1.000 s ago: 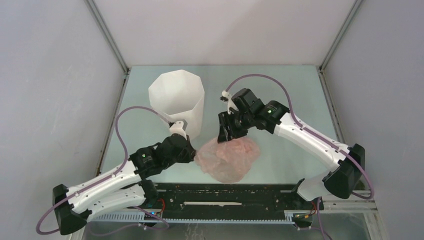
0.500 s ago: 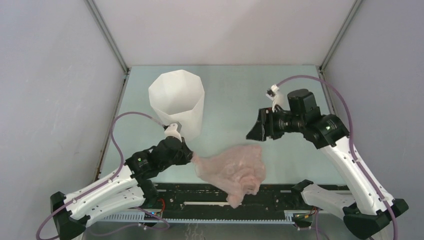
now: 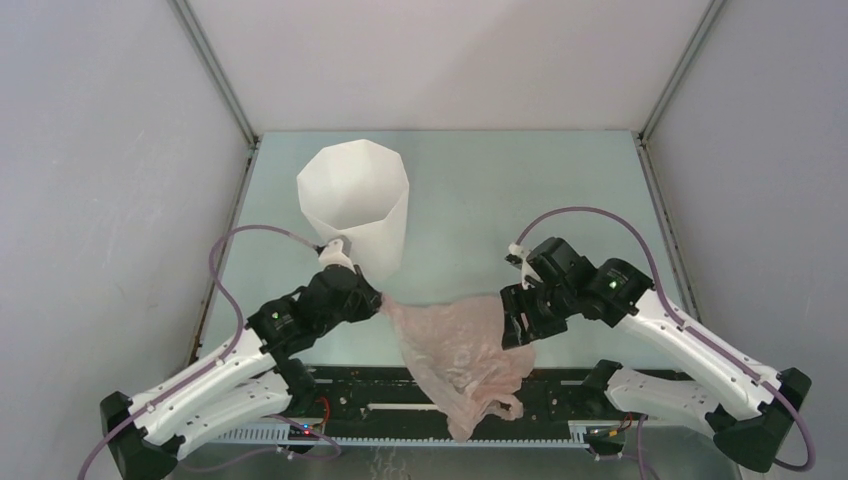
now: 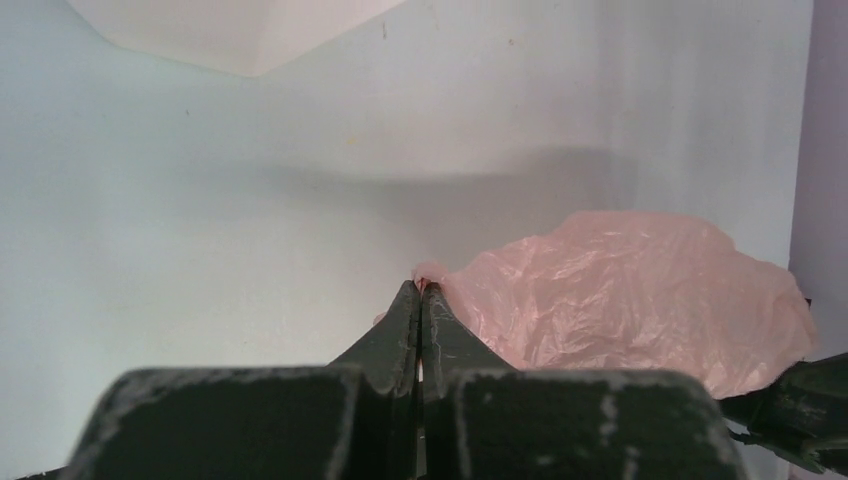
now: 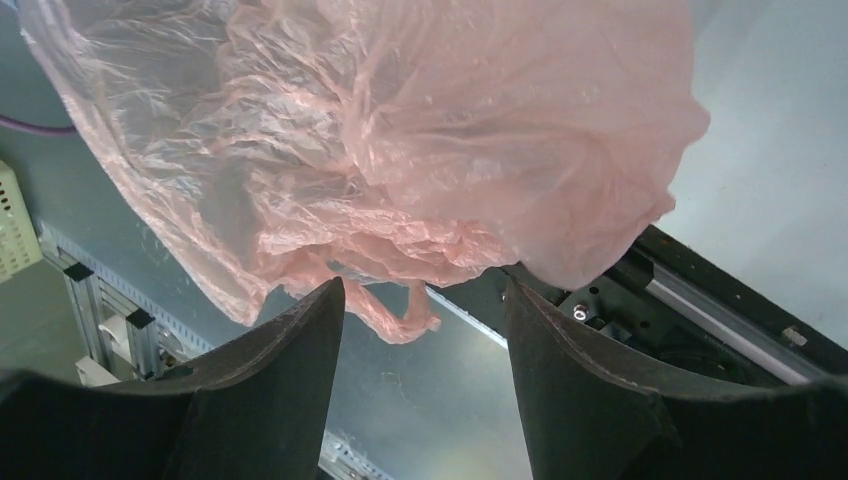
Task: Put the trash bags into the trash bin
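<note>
I am looking into a booth of pale grey walls (image 3: 100, 150) around a pale green bench (image 3: 500, 180), with a black rail (image 3: 390, 398) running across its near edge. The left arm (image 3: 220, 365) and the right arm (image 3: 680, 335) both reach inward from that edge and face each other over the front of the bench. The trash bin (image 3: 355, 205) stands upright on the left rear part of the bench, open end up, and the left wrist camera catches only a white patch of it (image 4: 230, 30) at the top of its view. The trash bag (image 3: 460, 350) is outside the bin, just in front of it and to its right, stretched between the two arms with its lower folds draping over the black rail. The left jaws are pressed together on a small pinch of the bag's left corner, and the film (image 4: 620, 295) fans out to the right from their tips. The right jaws stand wide apart at the bag's right edge, gripping nothing, and the crumpled pink film (image 5: 400, 150) fills the view beyond their gap.
</note>
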`<state>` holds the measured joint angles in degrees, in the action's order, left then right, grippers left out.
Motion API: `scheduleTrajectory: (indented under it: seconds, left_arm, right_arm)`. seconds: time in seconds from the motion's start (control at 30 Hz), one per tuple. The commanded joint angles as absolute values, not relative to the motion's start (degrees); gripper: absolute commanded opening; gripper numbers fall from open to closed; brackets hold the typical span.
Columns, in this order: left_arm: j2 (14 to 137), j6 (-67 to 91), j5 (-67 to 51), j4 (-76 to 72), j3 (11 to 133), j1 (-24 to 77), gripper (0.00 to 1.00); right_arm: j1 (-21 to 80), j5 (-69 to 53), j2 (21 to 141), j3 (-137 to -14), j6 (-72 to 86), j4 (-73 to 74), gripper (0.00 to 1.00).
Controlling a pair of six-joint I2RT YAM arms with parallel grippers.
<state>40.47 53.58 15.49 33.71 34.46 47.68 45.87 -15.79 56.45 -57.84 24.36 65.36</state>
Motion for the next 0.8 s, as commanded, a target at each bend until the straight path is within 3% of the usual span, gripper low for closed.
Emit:
scheduleTrajectory:
  seconds: [0.0, 0.13, 0.33, 0.5, 0.77]
  left_arm:
    - [41.05, 49.11, 18.63, 30.54, 44.41, 47.24, 0.00]
    - [47.53, 41.34, 12.89, 27.21, 55.63, 47.35, 0.00]
    - [61.48, 36.61, -2.23, 20.55, 69.54, 51.00, 0.00]
    - [74.86, 33.92, -6.09, 21.83, 85.97, 51.45, 0.00]
    - [88.66, 38.60, -14.72, 16.17, 101.16, 41.68, 0.00]
  right_arm:
    - [45.94, -14.07, 54.34, -54.96, 29.02, 60.88, 0.69]
    - [42.51, -15.01, 55.62, -49.82, 31.66, 52.37, 0.70]
    - [25.57, -23.47, 61.03, -50.10, 31.45, 38.21, 0.70]
    - [16.15, -25.39, 64.85, -57.84, 24.56, 44.09, 0.69]
    - [9.48, -22.49, 56.95, -57.94, 22.02, 51.92, 0.70]
